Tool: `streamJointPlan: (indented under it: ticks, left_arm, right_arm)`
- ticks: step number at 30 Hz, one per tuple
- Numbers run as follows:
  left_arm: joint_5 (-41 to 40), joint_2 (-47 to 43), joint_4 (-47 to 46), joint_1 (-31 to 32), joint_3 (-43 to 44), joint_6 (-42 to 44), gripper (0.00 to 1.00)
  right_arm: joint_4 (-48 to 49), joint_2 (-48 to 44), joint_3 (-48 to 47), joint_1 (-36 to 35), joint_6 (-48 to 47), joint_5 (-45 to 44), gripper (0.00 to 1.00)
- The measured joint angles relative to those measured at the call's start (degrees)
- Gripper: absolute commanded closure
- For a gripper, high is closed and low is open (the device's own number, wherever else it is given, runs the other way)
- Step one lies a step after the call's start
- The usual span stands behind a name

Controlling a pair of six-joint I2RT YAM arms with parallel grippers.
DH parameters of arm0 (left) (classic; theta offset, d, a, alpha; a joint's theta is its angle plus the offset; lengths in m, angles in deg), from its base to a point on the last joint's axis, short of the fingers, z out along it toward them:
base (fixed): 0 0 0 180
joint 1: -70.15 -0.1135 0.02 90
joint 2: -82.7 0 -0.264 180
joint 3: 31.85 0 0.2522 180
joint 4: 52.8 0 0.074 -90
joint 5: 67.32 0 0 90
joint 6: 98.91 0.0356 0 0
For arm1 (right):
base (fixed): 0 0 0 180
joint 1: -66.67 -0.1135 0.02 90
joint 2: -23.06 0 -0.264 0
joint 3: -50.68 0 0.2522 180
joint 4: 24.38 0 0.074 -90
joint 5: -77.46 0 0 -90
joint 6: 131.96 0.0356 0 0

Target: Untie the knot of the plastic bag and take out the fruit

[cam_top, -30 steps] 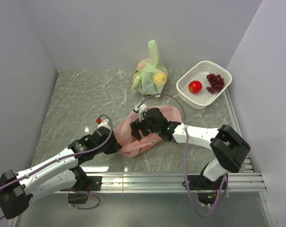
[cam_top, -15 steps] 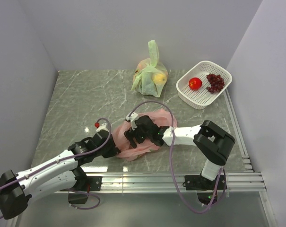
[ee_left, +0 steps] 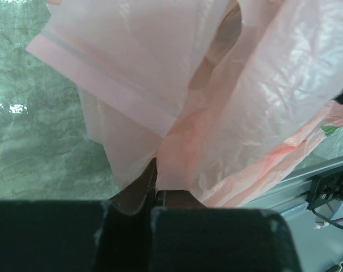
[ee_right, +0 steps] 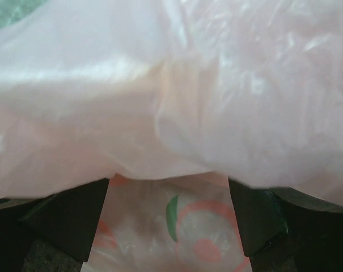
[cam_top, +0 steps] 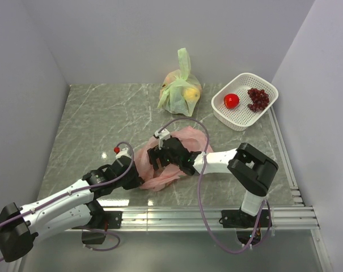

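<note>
Pink plastic bag (cam_top: 159, 178) sits on the tabletop, well left of the white basket (cam_top: 217, 109). Left fingers (ee_left: 138, 195) are clamped on its film. Right fingers (ee_right: 69, 221) are apart, buried in plastic. Red fruit (cam_top: 232, 101) and grapes (cam_top: 257, 98) are inside the basket. Risk: the right fingers close on film only, yanking it from the pinch or tearing it.

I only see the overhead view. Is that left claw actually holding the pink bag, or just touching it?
Observer: Holding. The left wrist camera shows the left gripper closed on a fold of the pink bag.
Visitor: And the right claw?
Observer: Its own camera shows the right gripper open wide, pink plastic draped across the gap.
Visitor: Any fruit in there?
Observer: Cannot tell; up close only a red and green print shows on the plastic.
</note>
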Motion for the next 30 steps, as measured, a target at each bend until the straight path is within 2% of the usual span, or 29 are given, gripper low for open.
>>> streamJointPlan:
  ticks: [8, 18, 25, 30]
  left_arm:
    - [-0.17, 0.00, -0.04, 0.09, 0.00, 0.17, 0.98]
    - [-0.61, 0.02, -0.87, 0.22, 0.00, 0.22, 0.98]
    - [-0.55, 1.46, -2.14, 0.66, 0.00, 0.26, 0.97]
    - [-0.57, 1.73, -2.62, 1.18, 0.00, 0.26, 0.96]
  right_arm:
    - [4.33, 0.24, -0.50, 0.00, 10.34, -0.81, 0.10]
    - [-0.79, 9.40, -10.78, -0.37, 20.94, -6.29, 0.10]
    - [-0.02, 11.41, -10.95, -0.52, 25.35, -8.28, 0.11]
    - [5.18, 11.89, -8.94, -0.66, 29.46, -10.91, 0.11]
